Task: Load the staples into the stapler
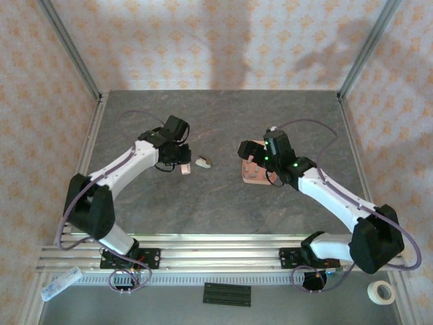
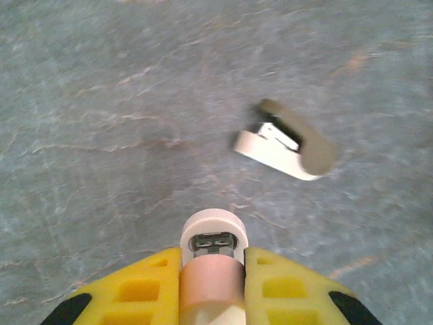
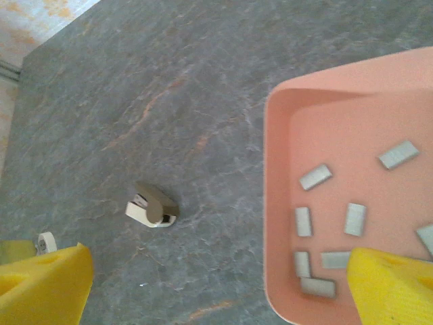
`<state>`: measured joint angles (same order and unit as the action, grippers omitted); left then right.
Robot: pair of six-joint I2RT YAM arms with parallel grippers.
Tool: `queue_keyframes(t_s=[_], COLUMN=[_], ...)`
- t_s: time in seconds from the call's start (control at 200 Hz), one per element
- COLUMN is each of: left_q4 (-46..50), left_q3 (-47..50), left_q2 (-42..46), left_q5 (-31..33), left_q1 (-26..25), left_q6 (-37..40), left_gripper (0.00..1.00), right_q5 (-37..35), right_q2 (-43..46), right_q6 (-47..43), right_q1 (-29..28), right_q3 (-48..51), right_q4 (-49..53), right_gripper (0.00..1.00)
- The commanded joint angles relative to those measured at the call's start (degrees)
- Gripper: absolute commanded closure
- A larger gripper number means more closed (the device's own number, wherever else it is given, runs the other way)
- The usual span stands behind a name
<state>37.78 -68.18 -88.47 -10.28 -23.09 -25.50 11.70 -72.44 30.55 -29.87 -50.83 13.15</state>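
**Stapler clamped, staples waiting in the tray**

Nearest the lens, the left gripper (image 2: pixel 212 261) has its yellow fingers (image 2: pixel 142 291) shut tight on the stapler (image 2: pixel 214 233). The stapler stands between them with its white rounded end and a metal slot facing the wrist camera. That hold probably serves to steady the body and leave the slot reachable for the other arm.

Beyond it on the grey table (image 2: pixel 101 101) lies a small white-and-taupe piece (image 2: pixel 284 143), apart from the gripper. I cannot tell whether it belongs to the stapler.

The right gripper (image 3: pixel 216 277) hangs with its jaws wide and holds nothing, one finger over the pink tray (image 3: pixel 274 203) and the other over bare table. The staples (image 3: pixel 355 219) lie loose and scattered on the tray floor. That spread suits an approach to pick one block. Loading looks barely begun, and closing on one flat little block near the wall will need care.
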Motion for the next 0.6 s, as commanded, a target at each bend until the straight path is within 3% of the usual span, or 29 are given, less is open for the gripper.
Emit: queue_keyframes(t_s=[0.0,0.28,0.45,0.596], left_q4=[-12.4,-41.6,-58.8,-67.8], left_q3=[5.0,20.7,30.4,35.8], left_q2=[3.9,13.4,18.6,21.0], left_q5=[-8.5,-21.2,-30.6,-33.3], left_q1=[0.5,0.5,0.4,0.4], left_q6=[7.3,12.9,22.2,27.5], left_gripper=[0.95,0.95,1.0,1.0], right_q5=[5.8,13.9,17.8,23.0], right_q2=[-2.5,-4.6,-5.1,-5.9], right_q6=[-1.7,-2.8,-4.0,-4.9], right_q1=[-0.4,-1.3,-1.4,-1.6], right_q3=[-2.9,-3.9,-4.5,-5.4], right_q4=[-2.4,-6.6,-7.0,-7.6], right_gripper=[0.07,0.11,0.11,0.14])
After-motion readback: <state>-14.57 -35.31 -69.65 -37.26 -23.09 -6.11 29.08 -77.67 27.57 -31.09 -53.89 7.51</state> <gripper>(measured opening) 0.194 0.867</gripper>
